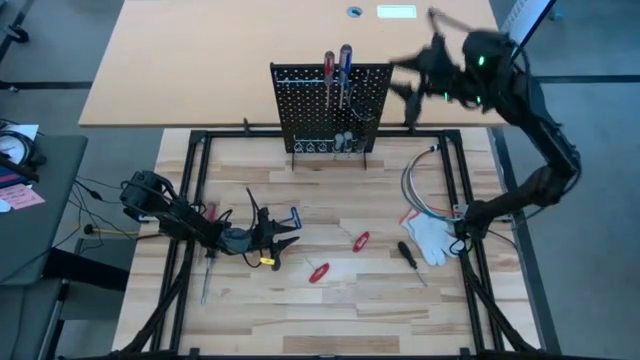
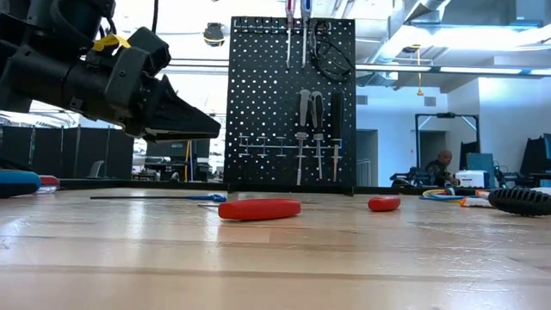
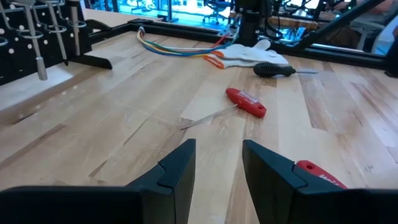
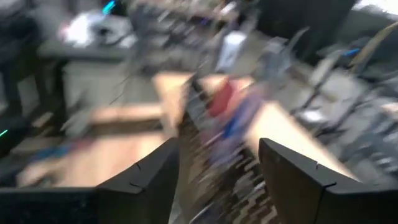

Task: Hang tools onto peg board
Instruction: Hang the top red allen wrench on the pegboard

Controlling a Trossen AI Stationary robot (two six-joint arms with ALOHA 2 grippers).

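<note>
The black peg board (image 1: pixel 330 105) stands upright at the table's far middle. A red-handled (image 1: pixel 328 62) and a blue-handled screwdriver (image 1: pixel 346 56) hang at its top, and several more tools (image 2: pixel 316 129) hang lower down. My right gripper (image 1: pixel 402 78) is open and high in the air beside the board's right edge, holding nothing. My left gripper (image 1: pixel 290 240) hovers low over the table's near left, open and empty, pointing at a red screwdriver (image 3: pixel 245 102). A second red screwdriver (image 1: pixel 318 271) and a black one (image 1: pixel 408 254) lie flat on the table.
A white glove (image 1: pixel 430 235) and a coiled cable (image 1: pixel 425 185) lie at the table's right. A long screwdriver (image 1: pixel 207 262) lies under my left arm. A dark metal frame (image 1: pixel 190 180) borders the work surface. Bare wood lies between the peg board and the loose tools.
</note>
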